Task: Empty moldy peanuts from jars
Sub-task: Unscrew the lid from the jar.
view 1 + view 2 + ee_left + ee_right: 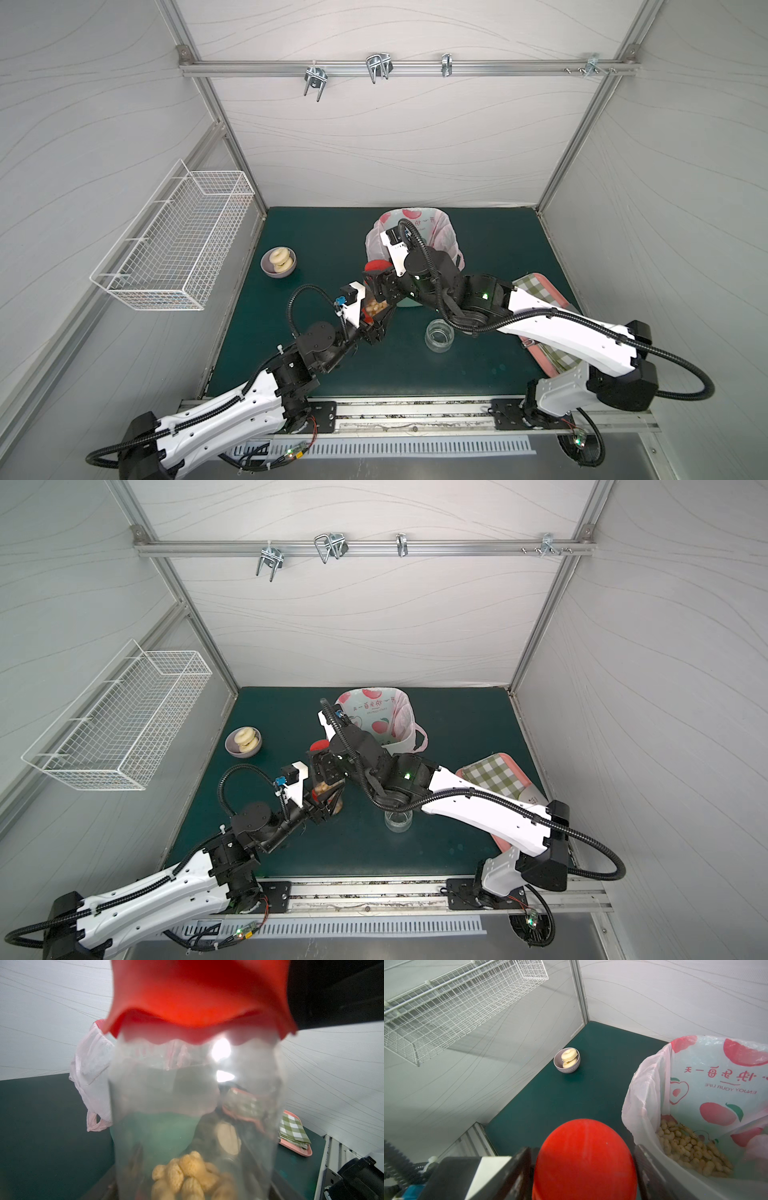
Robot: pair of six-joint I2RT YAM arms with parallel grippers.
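Squarely, red lid sits between jaws of right gripper.

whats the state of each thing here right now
held jar: lidded, part full of peanuts
red lid: on held jar, gripped by right end effector
left end effector: shut on held jar
second jar: lidless, empty, standing on mat
bin bag: open, loose peanuts inside
bowl: holds two pastries

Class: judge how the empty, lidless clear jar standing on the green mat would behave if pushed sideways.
The empty jar probably slides or tips easily, since nothing weighs it down. Its round wall suggests it would roll once toppled. The clear, smooth sides likely feel rigid and slippery.
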